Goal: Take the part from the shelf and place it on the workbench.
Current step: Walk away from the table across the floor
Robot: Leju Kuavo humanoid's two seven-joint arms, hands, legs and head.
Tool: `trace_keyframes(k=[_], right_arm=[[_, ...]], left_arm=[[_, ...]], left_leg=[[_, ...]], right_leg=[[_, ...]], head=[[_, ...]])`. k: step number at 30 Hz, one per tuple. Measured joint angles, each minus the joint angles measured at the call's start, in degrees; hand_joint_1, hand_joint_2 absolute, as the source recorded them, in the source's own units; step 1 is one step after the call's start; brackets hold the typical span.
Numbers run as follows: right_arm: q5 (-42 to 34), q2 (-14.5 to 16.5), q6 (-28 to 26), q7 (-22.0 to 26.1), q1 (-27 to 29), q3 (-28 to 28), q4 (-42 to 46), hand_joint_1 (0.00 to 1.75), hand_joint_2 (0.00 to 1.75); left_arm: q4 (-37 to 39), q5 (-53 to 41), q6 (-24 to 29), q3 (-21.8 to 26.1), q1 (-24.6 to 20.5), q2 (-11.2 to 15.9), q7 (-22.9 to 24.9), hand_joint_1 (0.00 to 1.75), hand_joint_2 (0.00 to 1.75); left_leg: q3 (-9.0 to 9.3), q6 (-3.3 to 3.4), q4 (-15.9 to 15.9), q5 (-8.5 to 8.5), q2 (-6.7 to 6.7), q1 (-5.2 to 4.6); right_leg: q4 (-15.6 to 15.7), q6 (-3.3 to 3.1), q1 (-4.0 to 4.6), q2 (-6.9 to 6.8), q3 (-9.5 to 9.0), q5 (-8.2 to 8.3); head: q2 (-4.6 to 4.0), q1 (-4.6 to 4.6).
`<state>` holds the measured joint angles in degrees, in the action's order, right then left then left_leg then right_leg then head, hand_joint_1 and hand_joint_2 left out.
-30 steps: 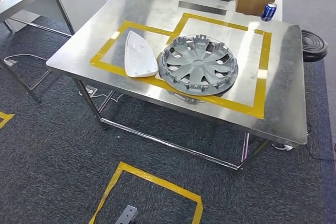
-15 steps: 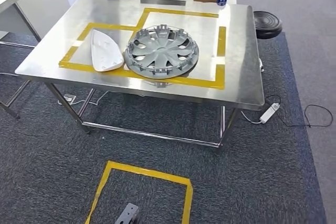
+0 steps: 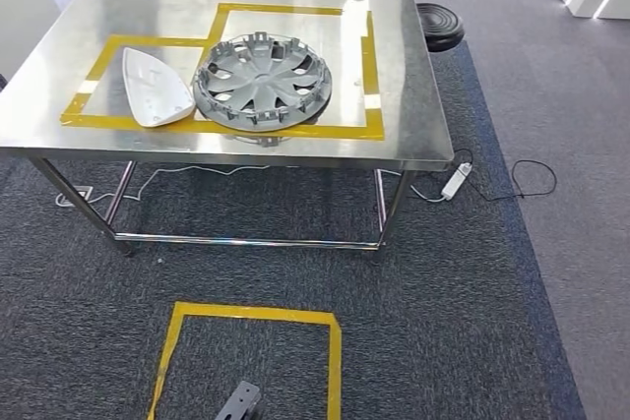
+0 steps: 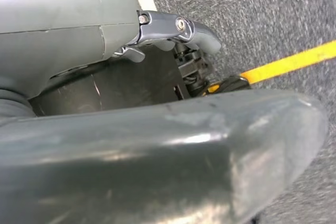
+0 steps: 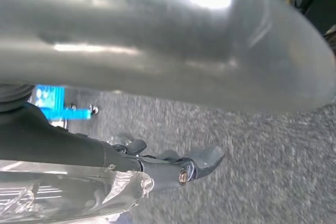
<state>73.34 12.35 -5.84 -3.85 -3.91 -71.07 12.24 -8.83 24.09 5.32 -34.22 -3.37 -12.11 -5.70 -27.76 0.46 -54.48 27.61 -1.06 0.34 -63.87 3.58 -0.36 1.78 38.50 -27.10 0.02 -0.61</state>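
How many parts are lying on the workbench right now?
2. The white shell part lies in the left taped zone, and the grey wheel cover lies beside it to the right, its near edge over the yellow tape. Nothing seems hidden behind them.

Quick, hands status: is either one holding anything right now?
Left hand: fingers extended, nothing seen in it; looks open.
Right hand: fingers extended over the carpet, nothing seen in it; looks open.

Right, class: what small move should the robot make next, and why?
Probably turn away to look for the shelf. The grey plastic wheel cover and white curved shell already lie on the steel table, and the left hand and right hand hang empty over carpet.
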Motion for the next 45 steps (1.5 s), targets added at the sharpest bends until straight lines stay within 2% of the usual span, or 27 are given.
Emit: trace_keyframes(k=[2,3,4,6,8,10,12,14,16,17,18,19,21,23,25,27,29,31,33,34,35,36,38,40,42,43,45], right_arm=[[0.1,0.0,0.0,0.1,-0.2,0.0,0.0,0.00,0.00],[0.1,0.0,0.0,0.1,-0.1,0.0,0.0,0.00,0.00],[0.1,0.0,0.0,0.1,-0.1,0.0,0.0,0.00,0.00],[0.1,0.0,-0.1,0.3,0.1,0.0,0.0,0.00,0.00],[0.2,0.0,-0.1,0.3,-0.2,0.0,0.0,0.00,0.00],[0.2,-0.1,-0.1,0.4,-0.3,0.0,0.0,0.00,0.00],[0.2,-0.1,-0.2,0.3,-0.1,0.0,0.0,0.00,0.00],[0.2,0.0,-0.2,0.3,0.0,0.0,0.0,0.00,0.00],[0.2,0.0,-0.2,0.3,-0.2,0.0,0.0,0.00,0.00],[0.2,0.0,-0.2,0.3,-0.2,0.0,0.0,0.00,0.00],[0.2,0.0,-0.1,0.3,-0.2,0.0,0.0,0.00,0.00],[0.2,0.0,-0.1,0.3,-0.1,-0.1,0.0,0.00,0.00],[0.2,0.0,-0.1,0.3,0.0,-0.1,0.0,0.00,0.00],[0.2,-0.1,-0.1,0.3,-0.2,-0.1,0.0,0.00,0.00],[0.2,-0.1,-0.2,0.3,-0.2,-0.1,0.0,0.00,0.00],[0.2,-0.1,-0.2,0.3,0.3,-0.1,0.0,0.00,0.00],[0.1,-0.2,-0.2,0.3,0.5,-0.1,0.0,0.00,0.00],[0.1,-0.2,-0.2,0.3,0.3,-0.1,0.0,0.00,0.00],[0.1,-0.2,-0.2,0.3,0.0,-0.1,0.0,0.00,0.00],[0.1,-0.2,-0.2,0.2,0.1,-0.1,0.0,0.00,0.00],[0.1,-0.2,-0.2,0.2,0.1,-0.1,0.0,0.00,0.00],[0.1,-0.2,-0.2,0.2,0.2,-0.1,0.0,0.00,0.00],[0.0,-0.2,-0.3,0.3,0.1,-0.1,0.0,0.00,0.00],[0.0,-0.2,-0.8,0.4,-0.2,-0.1,0.0,0.00,0.00],[-0.3,-0.2,-1.3,0.1,-0.1,-0.1,0.0,0.00,0.00],[-0.5,-0.2,-1.5,0.0,0.1,-0.1,0.0,0.00,0.00],[-1.0,-0.2,-1.6,0.0,0.1,-0.2,0.0,0.00,0.00]], left_arm=[[0.0,0.0,0.1,0.0,0.2,0.1,0.0,0.00,0.00],[0.0,0.0,0.1,0.0,0.3,0.1,0.0,0.00,0.00],[0.0,0.0,0.2,0.0,0.3,0.1,0.0,0.00,0.00],[0.0,0.0,0.5,0.0,0.3,0.1,0.0,0.00,0.00],[0.0,0.0,0.7,0.0,0.3,0.1,0.0,0.00,0.00],[0.0,-0.1,0.7,0.0,0.3,0.1,0.1,0.00,0.00],[0.0,-0.3,0.8,-0.1,0.2,0.1,0.1,0.00,0.00],[0.0,-0.5,0.9,-0.1,0.1,0.1,0.1,0.00,0.00],[0.0,-0.5,1.0,-0.1,0.1,0.2,0.1,0.00,0.00],[0.0,-0.5,1.0,-0.1,0.0,0.2,0.0,0.00,0.00],[0.0,-0.5,1.0,-0.1,-0.1,0.3,0.0,0.00,0.00],[0.0,-0.5,1.0,-0.1,-0.2,0.3,0.0,0.00,0.00],[0.0,-0.5,1.0,-0.1,-0.2,0.3,0.0,0.00,0.00],[0.0,-0.5,1.0,-0.1,-0.1,0.2,0.1,0.00,0.00],[0.0,-0.5,1.0,-0.1,-0.1,0.1,0.2,0.00,0.00],[0.0,-0.4,0.9,-0.1,-0.1,0.1,0.2,0.00,0.00],[0.0,0.1,0.4,-0.1,0.0,0.1,0.3,0.00,0.00],[0.0,0.7,-0.4,0.0,0.1,0.1,0.4,0.00,0.00],[0.0,1.1,-0.8,0.0,0.2,0.1,0.6,0.00,0.00],[0.0,1.2,-0.8,0.0,0.3,0.2,0.6,0.00,0.00],[0.0,1.2,-0.8,0.0,0.2,0.2,0.6,0.00,0.00],[0.0,1.1,-0.7,0.0,0.2,0.2,0.7,0.00,0.00],[0.0,1.0,-0.6,0.0,0.2,0.2,0.8,0.00,0.00],[0.0,0.7,-0.3,0.0,0.2,0.2,0.9,0.00,0.00],[0.0,0.7,-0.1,-0.1,0.2,0.2,0.4,0.00,0.00],[0.0,0.9,-0.1,-0.1,0.1,0.2,-0.2,0.00,0.00],[0.0,1.3,-0.2,-0.1,0.2,0.2,-1.3,0.00,0.00]], left_leg=[[-0.36,0.33,0.0,-0.21,1.81,-0.31],[-0.48,0.40,0.0,-0.27,2.69,-0.45],[-0.53,0.44,-0.1,-0.30,3.49,-0.57],[-0.44,0.43,-0.1,-0.30,4.82,-0.80],[-0.42,0.20,-0.2,-0.20,6.07,-1.19],[-0.55,-0.17,-0.4,-0.15,7.38,-1.47],[-0.57,-0.67,-0.6,0.11,7.94,-1.45],[-1.69,-1.40,-3.2,2.14,5.44,-1.23],[-4.99,-1.99,-10.1,5.94,2.43,-0.84],[-6.76,-2.18,-13.9,7.46,1.89,-0.68],[-7.87,-2.34,-16.2,7.97,1.69,-0.54],[-8.05,-2.52,-16.7,7.34,1.57,-0.39],[-5.56,-3.05,-11.8,3.44,0.80,0.15],[-2.38,-3.48,-5.0,0.74,-1.81,0.90],[-1.47,-2.83,-2.4,0.77,-3.37,1.13],[-1.73,-1.60,-2.5,0.77,-2.37,0.98],[-1.79,-0.76,-2.4,0.53,-1.04,0.87],[-1.86,-0.19,-2.4,0.46,0.56,0.54],[-1.92,0.09,-2.4,0.51,2.37,0.18],[-1.89,0.16,-2.4,0.55,3.19,0.03],[-1.83,0.20,-2.4,0.61,3.92,-0.08],[-1.71,0.21,-2.4,0.70,4.57,-0.17],[-1.48,-0.02,-2.5,0.95,5.75,-0.42],[-1.35,-0.47,-2.5,1.14,6.88,-0.67],[-1.21,-1.00,-2.3,1.27,7.89,-0.73],[-1.22,-1.31,-2.5,1.63,7.39,-0.65],[-2.67,-1.87,-5.9,4.08,4.69,-0.48]], right_leg=[[-7.7,0.25,0.00,-1.19,2.97,-3.69],[-9.7,0.24,0.00,-1.34,3.41,-4.29],[-9.3,0.13,0.03,-1.46,2.64,-3.78],[-2.8,-0.49,0.29,-2.73,-1.83,-0.72],[4.5,-1.40,0.98,-5.37,-6.05,1.16],[6.8,-2.12,1.48,-6.13,-6.98,1.26],[7.0,-2.70,1.30,-4.76,-6.68,1.62],[7.4,-3.30,0.87,-3.46,-6.51,2.11],[7.5,-3.62,0.61,-2.07,-6.12,2.48],[7.5,-3.63,0.53,-1.33,-5.93,2.61],[7.5,-3.54,0.43,-0.57,-5.80,2.72],[7.5,-3.37,0.28,0.24,-5.73,2.84],[7.2,-2.81,-0.20,2.00,-5.60,3.01],[6.4,-1.94,-0.44,3.73,-4.88,3.03],[5.7,-1.13,-0.48,4.97,-3.78,3.28],[5.7,-0.54,-0.71,5.51,-3.00,3.63],[3.6,-0.13,-0.58,3.26,-1.80,2.28],[-2.9,0.05,-0.31,0.00,1.06,-1.31],[-9.8,-0.02,-0.31,-1.18,3.90,-4.16],[-10.8,-0.18,-0.28,-1.39,4.08,-4.22],[-9.5,-0.43,-0.21,-1.55,3.12,-3.28],[-6.2,-0.77,-0.07,-1.99,1.12,-1.64],[1.4,-1.52,0.61,-4.52,-3.23,0.82],[4.8,-1.96,1.24,-5.96,-4.94,1.32],[5.2,-2.29,1.26,-4.70,-4.81,1.54],[5.4,-2.51,1.11,-4.02,-4.80,1.72],[5.9,-3.04,0.73,-2.60,-4.82,2.18]], head=[[0.00,-0.18],[0.00,-0.18],[0.00,-0.19],[0.00,-0.20],[0.00,-0.18],[0.00,-0.11],[0.00,-0.06],[0.00,0.07],[0.00,0.21],[0.00,0.19],[0.00,0.18],[0.00,0.15],[0.00,0.15],[0.00,0.36],[0.01,0.50],[0.01,0.32],[0.00,-0.10],[0.00,-0.43],[0.00,-0.47],[0.00,-0.48],[0.00,-0.48],[0.00,-0.48],[0.00,-0.47],[0.00,-0.40],[0.00,-0.37],[0.00,-0.34],[0.00,-0.14]])
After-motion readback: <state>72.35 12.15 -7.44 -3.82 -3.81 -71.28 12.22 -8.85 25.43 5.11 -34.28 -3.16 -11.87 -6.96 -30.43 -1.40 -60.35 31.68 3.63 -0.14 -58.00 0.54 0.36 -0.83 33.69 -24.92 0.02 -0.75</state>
